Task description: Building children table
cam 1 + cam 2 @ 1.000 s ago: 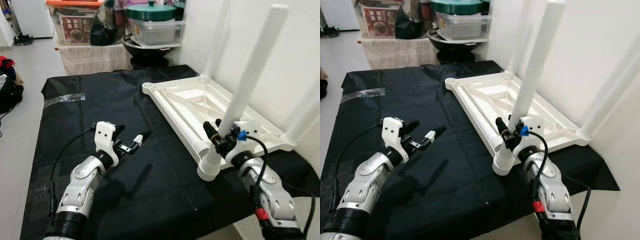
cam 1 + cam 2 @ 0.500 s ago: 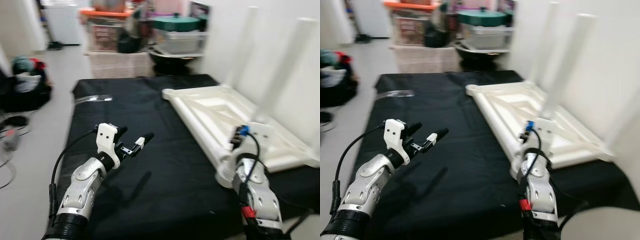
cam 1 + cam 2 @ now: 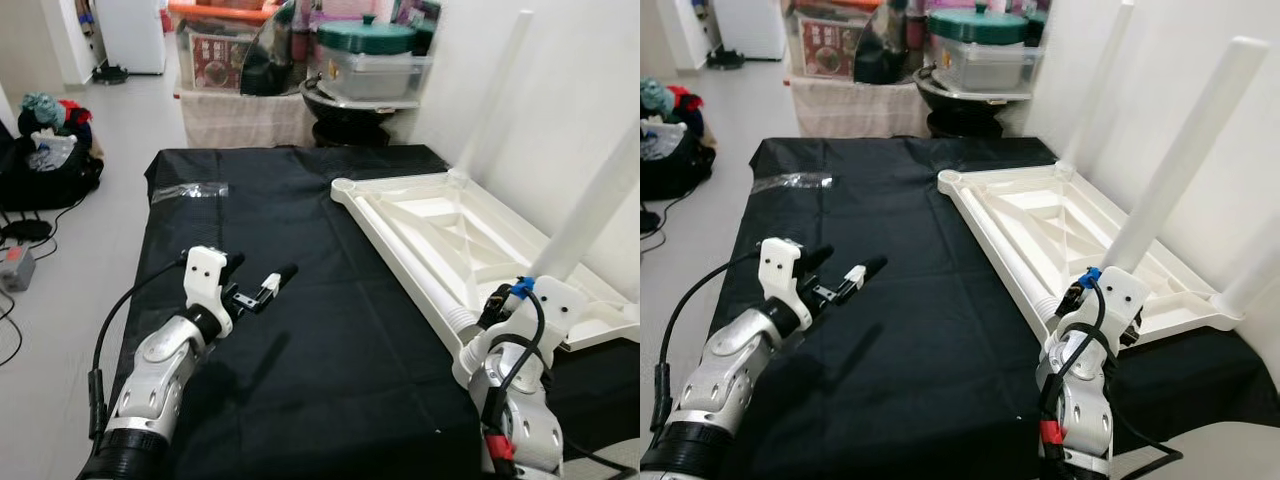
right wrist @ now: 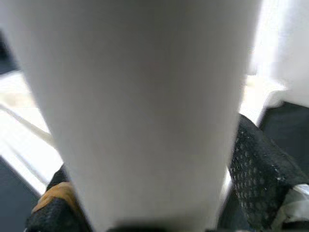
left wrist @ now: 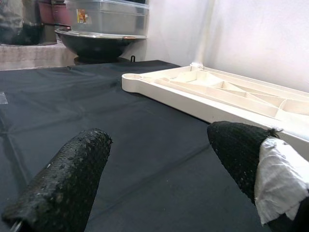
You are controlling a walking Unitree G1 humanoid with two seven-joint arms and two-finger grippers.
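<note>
The white tabletop [image 3: 1060, 225] is lying upside down on the black cloth [image 3: 910, 300], against the wall on the robot's right, its ribbed underside facing up. A white leg [image 3: 1185, 150] is standing tilted at the near corner, and the right gripper [image 4: 154, 193] is closing around its lower part: the wrist view is showing black fingers [image 4: 260, 164] on either side of the white tube, pressed to it. The leg's foot and the socket under it are hidden behind the right wrist, so whether it is seated cannot be told. Another leg [image 3: 1098, 80] is rising from the far corner, its top cut off by the frame, and a third one [image 3: 1255, 265] is running out of view at the right edge.

The left gripper [image 3: 258, 288] is hovering above the cloth, well apart from the tabletop, fingers [image 5: 72, 179] spread wide and holding nothing. A strip of clear tape [image 3: 188, 190] is lying near the cloth's far left corner. Beyond the cloth, storage boxes [image 3: 985, 55] and a dark pan [image 3: 960, 100] are standing, partly blocking each other.
</note>
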